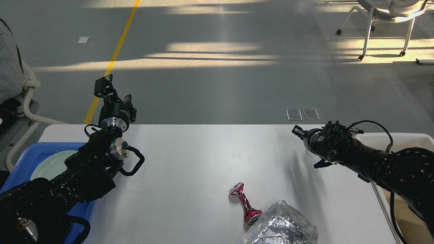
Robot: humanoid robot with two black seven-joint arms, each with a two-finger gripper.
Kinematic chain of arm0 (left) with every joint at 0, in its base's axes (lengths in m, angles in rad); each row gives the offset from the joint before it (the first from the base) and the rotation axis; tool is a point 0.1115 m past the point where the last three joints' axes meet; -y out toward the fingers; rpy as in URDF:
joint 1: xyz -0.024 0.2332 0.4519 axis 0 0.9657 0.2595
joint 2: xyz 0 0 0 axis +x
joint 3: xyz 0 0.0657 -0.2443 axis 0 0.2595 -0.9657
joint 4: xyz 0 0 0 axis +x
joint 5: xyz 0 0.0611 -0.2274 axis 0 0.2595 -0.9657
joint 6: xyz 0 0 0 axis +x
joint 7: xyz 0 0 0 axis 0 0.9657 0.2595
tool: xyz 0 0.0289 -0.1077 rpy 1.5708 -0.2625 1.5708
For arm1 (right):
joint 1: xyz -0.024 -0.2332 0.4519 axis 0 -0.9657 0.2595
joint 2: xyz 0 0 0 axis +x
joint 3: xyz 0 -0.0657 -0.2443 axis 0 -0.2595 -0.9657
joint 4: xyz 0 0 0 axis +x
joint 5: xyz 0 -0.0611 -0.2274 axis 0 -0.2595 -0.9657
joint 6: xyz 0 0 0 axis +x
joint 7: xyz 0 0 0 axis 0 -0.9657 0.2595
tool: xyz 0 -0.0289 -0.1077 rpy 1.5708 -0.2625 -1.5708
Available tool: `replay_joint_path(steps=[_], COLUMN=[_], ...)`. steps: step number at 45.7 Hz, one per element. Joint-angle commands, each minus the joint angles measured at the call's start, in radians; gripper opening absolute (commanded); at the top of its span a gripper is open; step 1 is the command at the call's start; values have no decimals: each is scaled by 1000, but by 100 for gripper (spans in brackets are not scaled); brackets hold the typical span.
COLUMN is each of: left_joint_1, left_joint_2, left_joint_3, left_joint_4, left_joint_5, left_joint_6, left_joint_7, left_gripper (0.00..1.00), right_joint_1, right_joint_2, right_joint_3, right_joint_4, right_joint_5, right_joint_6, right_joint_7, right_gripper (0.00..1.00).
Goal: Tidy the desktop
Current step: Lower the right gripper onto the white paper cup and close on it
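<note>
Spreading across most of the head view, the white desktop (pixel 190 162) runs from the near edge to the grey floor (pixel 217 84) beyond its far edge. Near the front, right of centre, a red-and-silver object (pixel 244 202) with flared ends lies on its side on the desktop, its near end touching a crumpled clear plastic container (pixel 281 227). On the left, a blue tray (pixel 25 156) holding a pale green plate (pixel 51 164) sits at the desktop's left end, partly hidden by the left arm. The left gripper (pixel 113 93) is raised above the far left corner, its two fingers apart and holding nothing. The right gripper (pixel 300 132) hangs over the desktop's far right area, seen small and dark; I cannot tell whether its fingers are apart. Behind the right arm an off-white bin (pixel 407 137) stands at the right end.
</note>
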Motion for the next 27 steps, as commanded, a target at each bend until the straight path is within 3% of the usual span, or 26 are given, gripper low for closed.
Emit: replay_joint_path(steps=[1, 17, 27], left_joint_1=[0, -2, 0], left_joint_2=[0, 0, 0], left_joint_3=[0, 0, 0], left_joint_4=[0, 0, 0], left_joint_5=[0, 0, 0], left_joint_6=[-1, -1, -1], left_joint_7=[0, 0, 0], left_gripper=[96, 96, 96], right_joint_1=[0, 2, 9], right_joint_2=[0, -7, -10], right_joint_3=[0, -48, -57], right_joint_4=[0, 2, 6], right_joint_5=[-1, -4, -4], right_joint_6=[1, 15, 43], right_joint_7=[0, 0, 2], right_gripper=[28, 26, 0])
